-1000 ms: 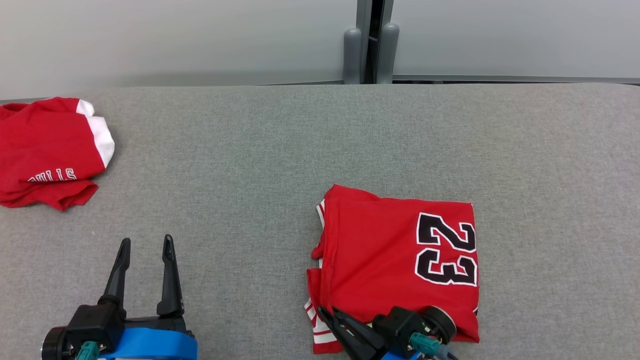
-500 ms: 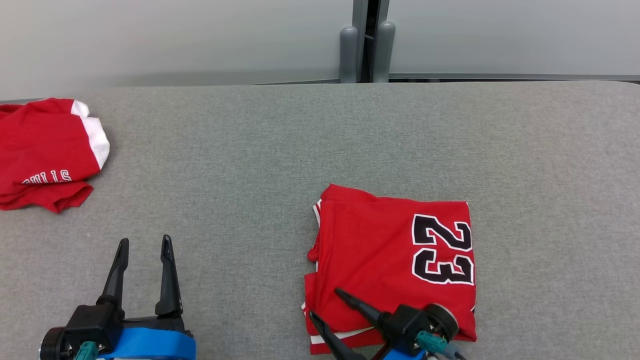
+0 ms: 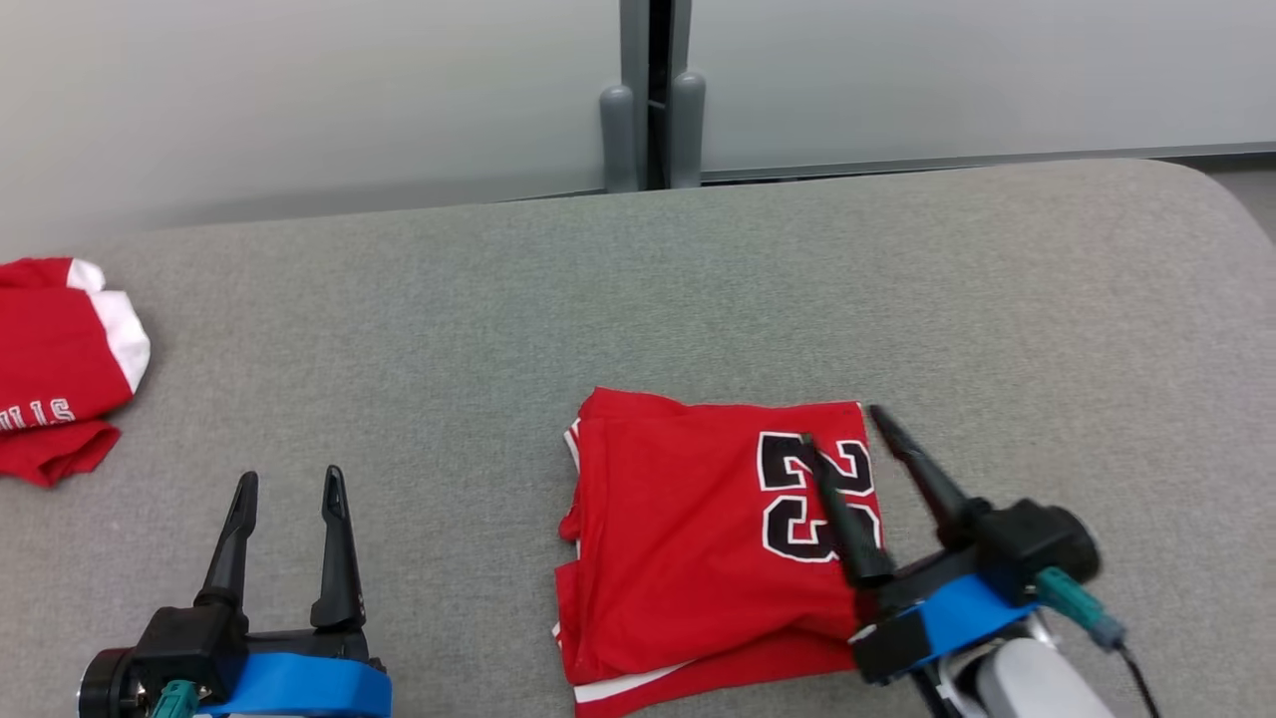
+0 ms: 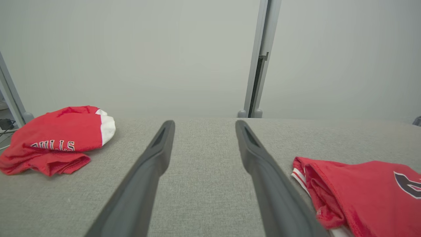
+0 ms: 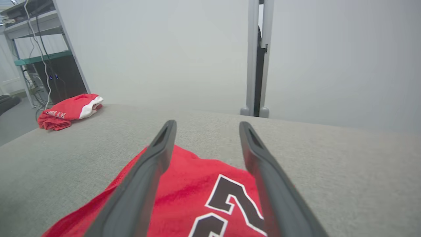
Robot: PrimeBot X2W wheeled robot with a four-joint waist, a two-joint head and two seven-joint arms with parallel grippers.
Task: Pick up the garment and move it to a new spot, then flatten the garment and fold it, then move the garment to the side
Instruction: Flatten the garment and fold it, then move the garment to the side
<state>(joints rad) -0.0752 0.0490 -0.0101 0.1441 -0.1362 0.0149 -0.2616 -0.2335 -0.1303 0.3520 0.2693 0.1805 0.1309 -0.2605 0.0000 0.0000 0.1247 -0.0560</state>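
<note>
The garment (image 3: 688,538) is a red jersey with a black and white 23, folded into a rough square on the grey table, right of centre. Its left edge shows in the left wrist view (image 4: 355,197) and its numbered top in the right wrist view (image 5: 197,200). My right gripper (image 3: 842,424) hovers open over the jersey's right edge and the number, nothing between its fingers (image 5: 260,164). At the lower left my left gripper (image 3: 289,479) stands open and empty above bare table, well left of the jersey.
A second red garment (image 3: 55,374) with white trim and lettering lies bunched at the table's far left edge. Grey posts (image 3: 648,130) stand behind the table's (image 3: 399,329) back edge. A shelf with cables (image 5: 39,65) stands beyond the table's left end.
My right gripper has opened, letting go of the jersey's near edge, and swung up and to the right over the number. The camera has shifted, so the whole scene sits further left.
</note>
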